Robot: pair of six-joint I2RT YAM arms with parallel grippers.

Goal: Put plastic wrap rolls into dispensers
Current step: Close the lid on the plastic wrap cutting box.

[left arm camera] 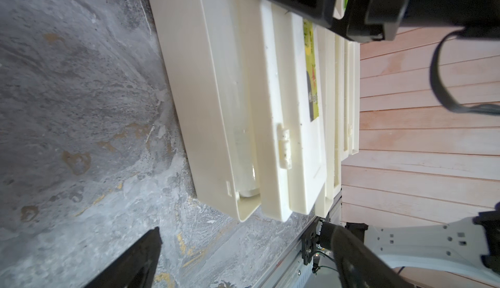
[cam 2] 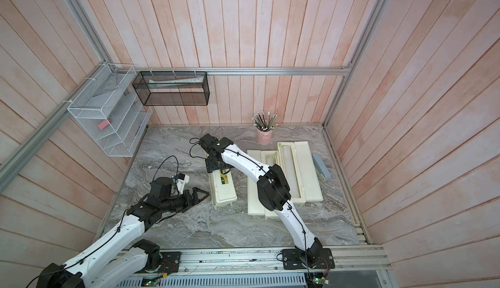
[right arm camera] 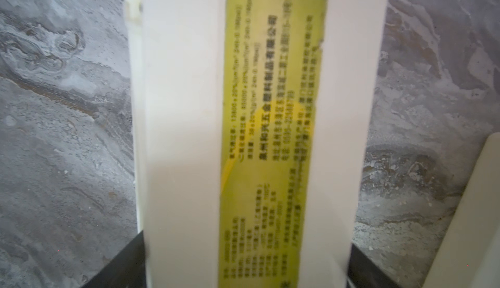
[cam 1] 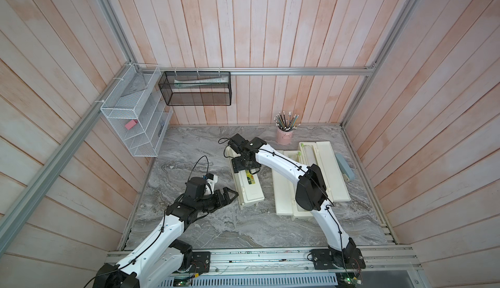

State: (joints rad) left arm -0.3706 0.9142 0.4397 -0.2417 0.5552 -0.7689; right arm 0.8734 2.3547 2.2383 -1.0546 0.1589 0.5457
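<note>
A staged robot test cell is shown, dressed as a home or office corner. Pale pink plank walls [cam 1: 243, 29] are framed by aluminium rails [cam 1: 297, 71] around a marble-patterned surface [cam 1: 243, 227]. A white wire rack [cam 1: 119, 108] and a black mesh basket [cam 1: 197, 99] are hung at the far left; a cup of pencils [cam 1: 284, 136] is set at the back. Two robot arms [cam 1: 162, 232] are bolted to a metal track [cam 1: 257, 256] along the near edge.

Both top views are lit evenly; faint shadows are cast on the marble tabletop [cam 1: 216, 224], and the wall planks [cam 1: 54, 56] are bowed toward the edges. In the right wrist view the yellow-green label [right arm camera: 270, 137] is blurred
</note>
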